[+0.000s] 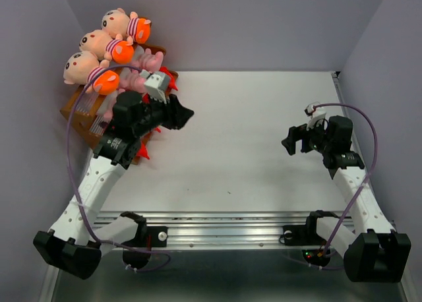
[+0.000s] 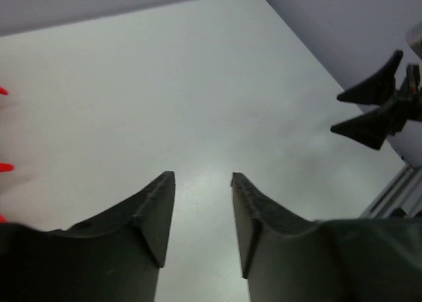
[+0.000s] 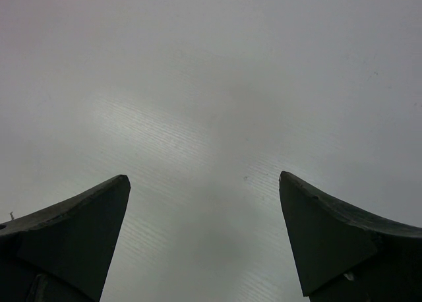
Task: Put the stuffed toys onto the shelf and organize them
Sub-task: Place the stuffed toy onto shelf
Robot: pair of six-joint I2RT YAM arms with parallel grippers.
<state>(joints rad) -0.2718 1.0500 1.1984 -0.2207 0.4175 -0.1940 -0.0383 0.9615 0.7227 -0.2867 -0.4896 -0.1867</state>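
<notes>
Wedge-shaped, ribbed-edged left gripper [image 2: 203, 178] hangs over smooth, matte white table [image 2: 165, 84].

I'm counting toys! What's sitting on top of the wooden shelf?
Three tan-headed dolls lie atop the shelf. Lower down, pink plush and red plush peek out; the left arm covers the rest.

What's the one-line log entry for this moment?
left claw: open, empty, beside shelf | right claw: open, empty | dolls: three on shelf | pigs, monsters: partly hidden behind left arm
</notes>
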